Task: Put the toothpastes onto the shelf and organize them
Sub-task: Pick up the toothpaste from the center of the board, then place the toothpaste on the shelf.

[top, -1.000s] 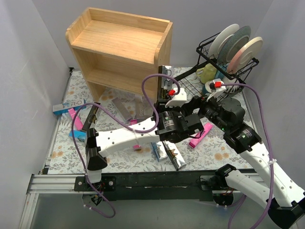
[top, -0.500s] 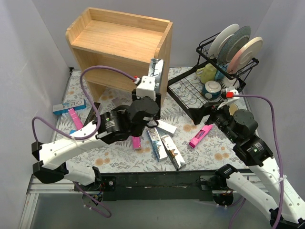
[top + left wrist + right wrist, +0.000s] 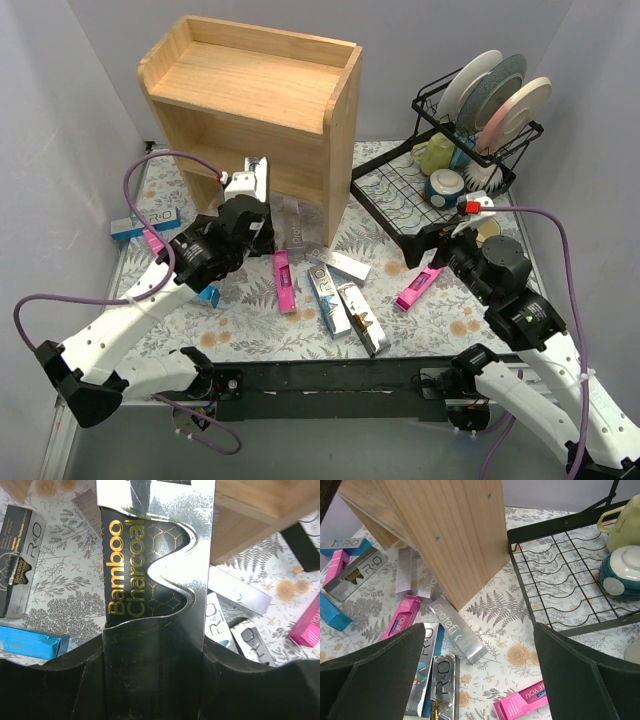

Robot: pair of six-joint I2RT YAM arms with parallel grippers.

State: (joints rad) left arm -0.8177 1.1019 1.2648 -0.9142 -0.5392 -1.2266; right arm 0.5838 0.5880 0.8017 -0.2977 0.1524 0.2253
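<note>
Left gripper (image 3: 155, 677) pinched the lower end of a silver-and-black charcoal box (image 3: 152, 575), with its fingers pressed against the two long edges. From the top camera I saw that box held nearly upright, off the table (image 3: 255, 335), just in front of the lower opening of the shelf (image 3: 250, 90) toward its left side. Right gripper (image 3: 479, 680) hung spread wide and held nothing, near the front corner of the rack (image 3: 470, 130). The other toothpastes lay loose on the table. A pink box (image 3: 283, 281), a blue-silver box (image 3: 328, 300) and a black-gold box (image 3: 362, 320) lay before the shelf. A second pink box (image 3: 420, 287) lay near the rack, and a blue box (image 3: 145, 222) lay by the left wall.
</note>
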